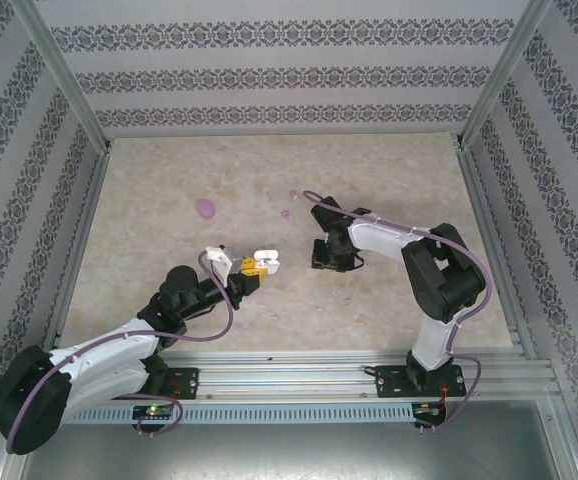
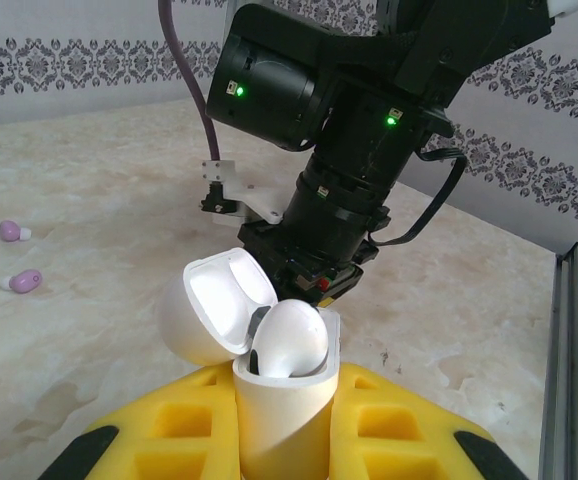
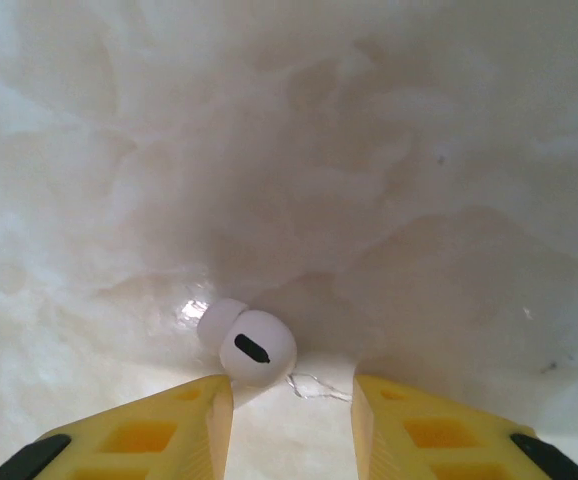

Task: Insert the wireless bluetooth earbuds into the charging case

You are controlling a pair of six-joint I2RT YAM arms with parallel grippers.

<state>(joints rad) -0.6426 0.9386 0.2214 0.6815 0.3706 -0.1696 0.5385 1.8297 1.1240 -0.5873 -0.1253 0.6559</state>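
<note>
The right tool [image 3: 294,385] hangs with jaws parted over the pale marble-look counter [image 3: 389,140], where a small white plastic earbud [image 3: 254,347] lies just ahead of the gap between the fingertips, nearer one of them; better to centre on the bud, then close gently. The left tool [image 1: 252,270] clamps the open white plastic charging case [image 2: 281,425], with one white bud [image 2: 291,340] seated inside. No brand or writing is legible

The left pincer [image 1: 254,266] clamped on charging case [image 2: 281,415], right pincer [image 3: 291,392] pointing straight down, jaws apart
</note>
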